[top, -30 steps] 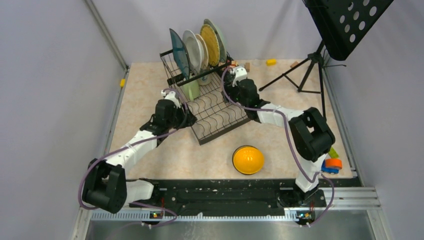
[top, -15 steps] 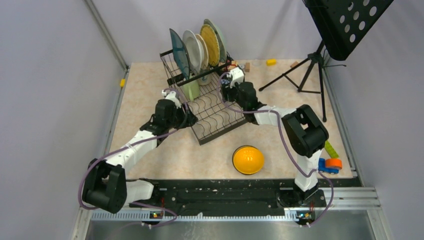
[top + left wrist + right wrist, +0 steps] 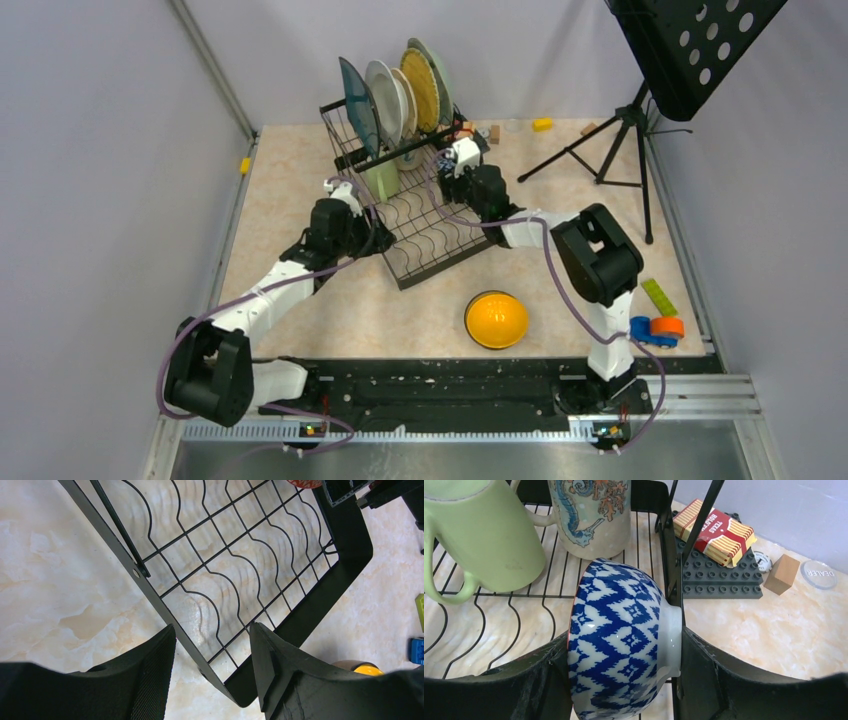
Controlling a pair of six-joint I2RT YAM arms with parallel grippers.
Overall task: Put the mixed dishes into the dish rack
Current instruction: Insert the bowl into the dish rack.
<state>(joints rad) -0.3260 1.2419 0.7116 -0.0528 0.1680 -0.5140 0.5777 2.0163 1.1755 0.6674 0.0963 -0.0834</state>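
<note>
Nearest, the yellow-orange bowl [image 3: 496, 319] sits upright on the table, not yet loaded. The left gripper [image 3: 212, 645] hasn't budged: its jaws are apart, astride the near-left rim of the dish rack [image 3: 440, 240], with no clear pinch on it. Now the action! The right gripper [image 3: 624, 667], clamped on the blue-patterned bowl [image 3: 624, 630], has shifted only slightly in the last second, still at the rack's right edge. It's just right of the light-green mug [image 3: 479, 535] and cream mug [image 3: 591, 515], so a set-down looks close. Far back, the plates [image 3: 400, 95] stand slotted upright.
</note>
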